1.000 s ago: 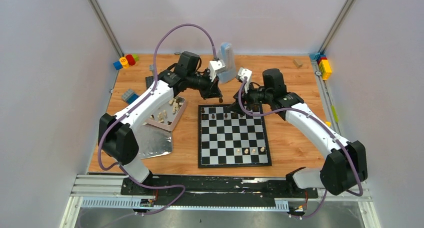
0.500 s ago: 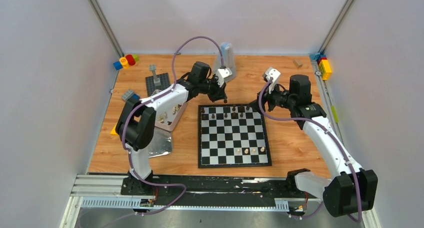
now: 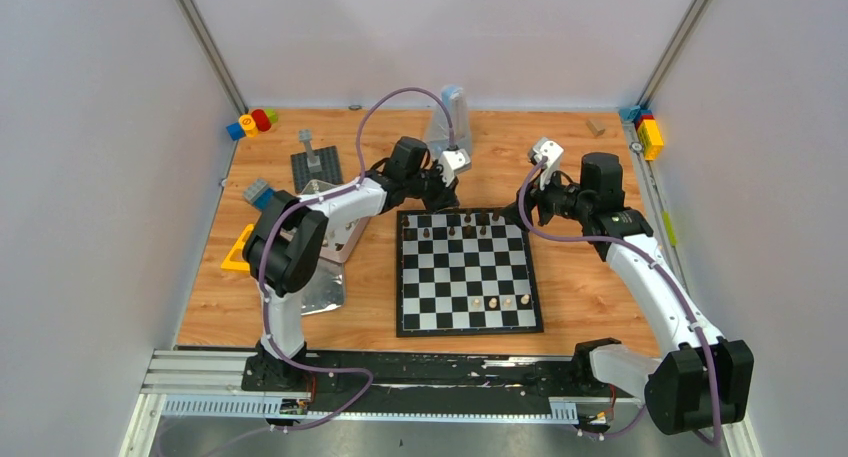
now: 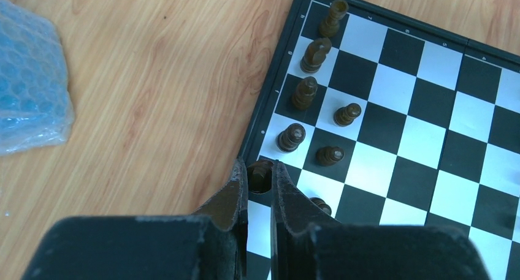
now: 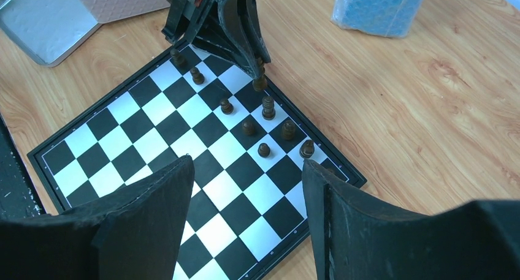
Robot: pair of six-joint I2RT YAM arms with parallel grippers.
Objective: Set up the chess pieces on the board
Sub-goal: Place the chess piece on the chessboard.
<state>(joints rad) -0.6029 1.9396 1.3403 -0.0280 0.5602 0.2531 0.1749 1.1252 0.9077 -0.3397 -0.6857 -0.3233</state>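
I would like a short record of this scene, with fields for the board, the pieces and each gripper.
board: flat black-and-white square chessboard lying on the wooden table
dark pieces: small dark brown turned chess pieces standing in the two rows at the far edge
cream pieces: four small cream chess pieces standing near the near edge
left gripper: shut on one dark piece at the far edge row
right gripper: open, holding nothing, near the board's far right corner

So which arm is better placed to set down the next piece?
Left: the left gripper is shut on a dark piece at the board's far row. The right gripper is open, empty.
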